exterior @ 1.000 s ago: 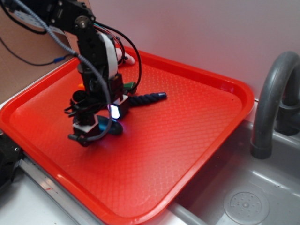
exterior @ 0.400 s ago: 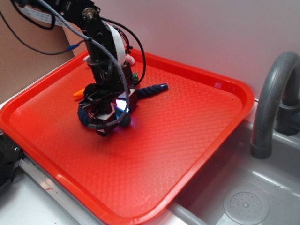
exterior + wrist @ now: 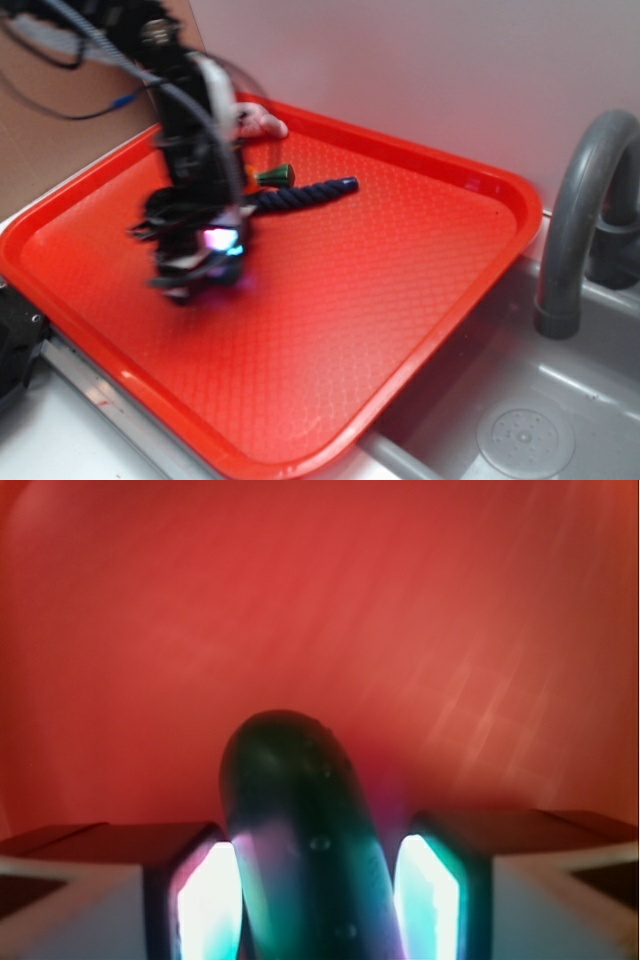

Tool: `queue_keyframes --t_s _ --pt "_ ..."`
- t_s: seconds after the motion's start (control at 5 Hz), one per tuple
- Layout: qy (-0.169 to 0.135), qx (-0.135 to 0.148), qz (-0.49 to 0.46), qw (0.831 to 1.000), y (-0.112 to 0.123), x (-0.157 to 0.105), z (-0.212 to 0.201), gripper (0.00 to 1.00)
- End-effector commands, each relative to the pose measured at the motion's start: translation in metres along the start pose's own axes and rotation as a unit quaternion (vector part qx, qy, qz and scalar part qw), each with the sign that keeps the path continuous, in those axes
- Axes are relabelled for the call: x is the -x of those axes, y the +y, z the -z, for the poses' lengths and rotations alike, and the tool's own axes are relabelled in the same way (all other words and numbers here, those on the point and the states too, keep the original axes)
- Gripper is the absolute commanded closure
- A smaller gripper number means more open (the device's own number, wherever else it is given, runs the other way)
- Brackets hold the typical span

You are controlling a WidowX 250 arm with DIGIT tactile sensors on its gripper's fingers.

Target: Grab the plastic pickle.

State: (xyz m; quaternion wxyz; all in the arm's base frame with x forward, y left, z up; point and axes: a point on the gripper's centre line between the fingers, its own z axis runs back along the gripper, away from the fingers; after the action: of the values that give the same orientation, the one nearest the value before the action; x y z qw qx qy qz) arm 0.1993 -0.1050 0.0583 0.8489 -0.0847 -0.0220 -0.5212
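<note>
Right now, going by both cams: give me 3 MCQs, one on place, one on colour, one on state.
1. Where is the navy rope?
A. in the sink
B. on the tray, toward its far side
C. draped on the faucet

2. What colour is the tray?
A. red
B. grey
C. blue

3. What sits between the gripper fingers?
A. nothing
B. the rope
C. the plastic pickle

Answers:
1 B: the exterior view shows the rope lying on the tray floor beside a green-topped piece.
2 A: both views show a red surface.
3 C: the wrist view shows a dark green rounded body filling the gap between the lit pads.
</note>
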Motion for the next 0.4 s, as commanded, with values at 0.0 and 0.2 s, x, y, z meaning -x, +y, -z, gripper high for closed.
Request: queue_keyframes --t_s 0.0,0.2 --pt "-0.033 -0.114 -0.231 0.966 -0.014 0.015 -0.112 1.00" --pt "-0.059 -0.111 -0.351 0.928 -0.029 0.028 -0.163 1.00"
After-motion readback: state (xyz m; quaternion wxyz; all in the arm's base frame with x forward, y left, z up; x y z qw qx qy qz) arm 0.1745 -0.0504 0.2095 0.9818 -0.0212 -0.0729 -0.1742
